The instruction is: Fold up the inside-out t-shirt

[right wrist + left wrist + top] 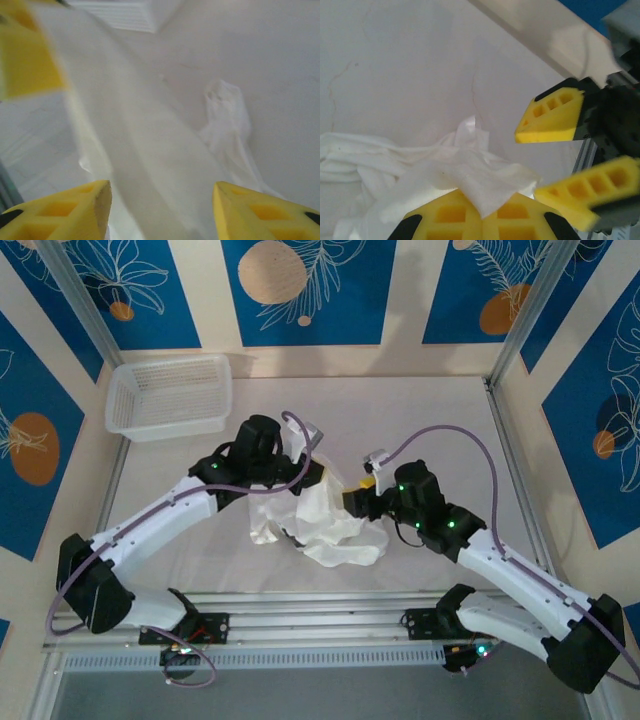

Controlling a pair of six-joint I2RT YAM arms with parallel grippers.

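Observation:
The white inside-out t-shirt [325,525] lies crumpled in the middle of the table, with part of it lifted. My left gripper [312,468] hangs over its far edge. In the left wrist view the left gripper [481,212] is shut on a fold of the t-shirt [470,175]. My right gripper [358,498] is close by on the right with its yellow fingers [555,117] apart. In the right wrist view the right gripper [161,200] is open, and a stretched sheet of the t-shirt [150,145] runs between its fingers without being pinched.
A white mesh basket [170,395] stands at the back left. The table's metal rail [515,470] runs along the right side. The two grippers are very near each other above the cloth.

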